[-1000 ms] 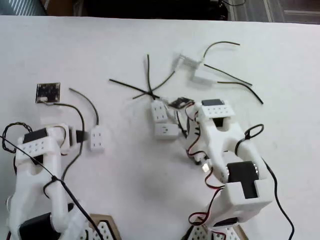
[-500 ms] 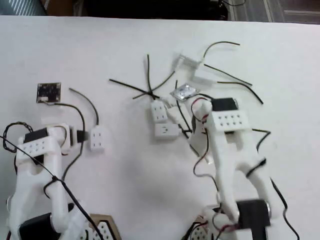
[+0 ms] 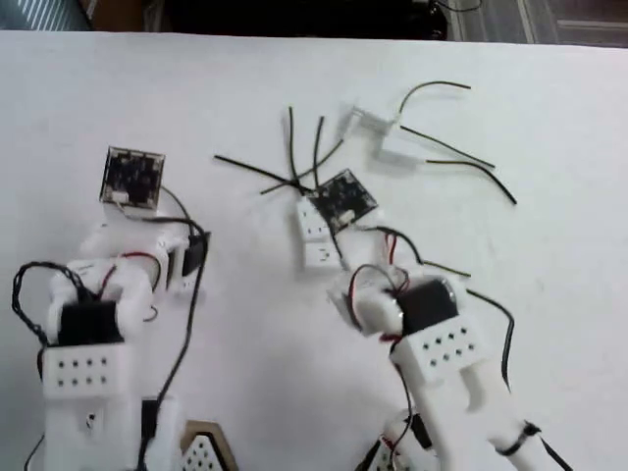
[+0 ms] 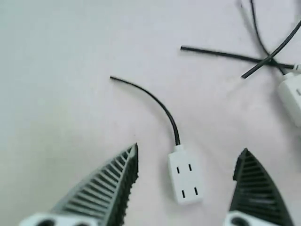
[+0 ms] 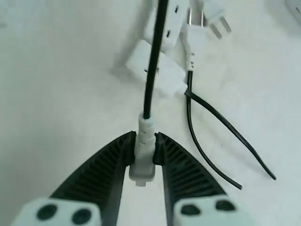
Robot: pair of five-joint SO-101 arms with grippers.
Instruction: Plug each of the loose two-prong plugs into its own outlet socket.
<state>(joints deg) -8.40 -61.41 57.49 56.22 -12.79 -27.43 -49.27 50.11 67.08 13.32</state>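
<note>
My left gripper [image 4: 189, 148] is open and hangs over a white outlet socket [image 4: 186, 175] with a curved black cord; the socket lies between its fingers [image 4: 115, 181]. In the high view this socket [image 3: 180, 273] peeks out beside the left arm. My right gripper [image 5: 144, 136] is shut on a white two-prong plug [image 5: 141, 170], whose black cord [image 5: 153, 61] runs off over two white sockets [image 5: 157, 70]. These sockets [image 3: 320, 257] lie at mid-table. Another plug [image 5: 198, 34] rests beside them. More loose plugs [image 3: 378, 132] lie farther back.
Loose black cords [image 3: 461, 162] spread across the far middle and right of the white table [image 3: 549, 245]. Several cords cross in a bundle [image 3: 294, 182] just behind the middle sockets. Both arms' bases stand at the near edge.
The left arm has moved right over its socket. The right arm has drawn back toward the near edge and turned left, holding a plug whose cord now trails upward.
</note>
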